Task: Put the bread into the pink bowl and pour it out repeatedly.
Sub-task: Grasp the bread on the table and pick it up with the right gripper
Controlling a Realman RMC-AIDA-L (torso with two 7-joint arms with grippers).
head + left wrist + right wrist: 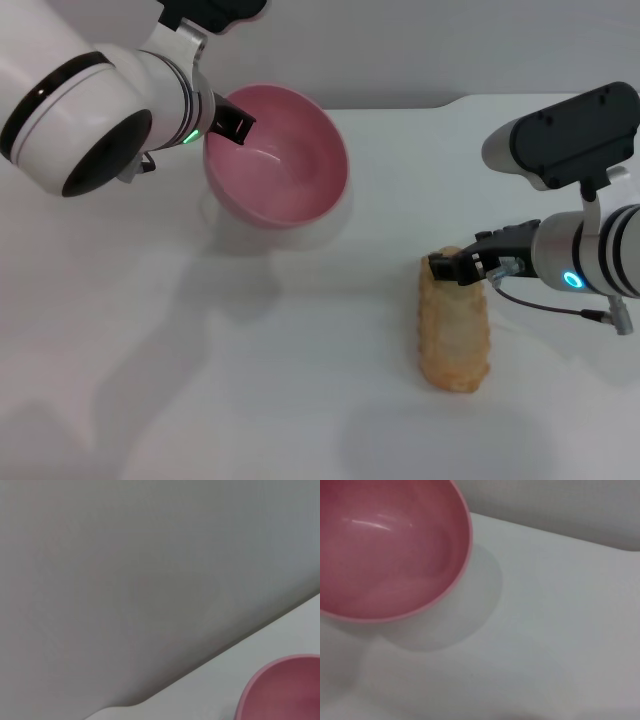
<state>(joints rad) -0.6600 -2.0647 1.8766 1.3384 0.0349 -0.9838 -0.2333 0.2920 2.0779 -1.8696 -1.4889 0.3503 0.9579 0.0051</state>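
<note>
Nearest, the elongated ridged tan bread (454,328) lies on the white table (250,400) at right, outside the glossy round pink bowl (285,160), which is tipped and empty left of centre; loading remains. Right gripper (452,268) closes on the bread's far end. Left gripper (232,122) grips the bowl's rim.
</note>
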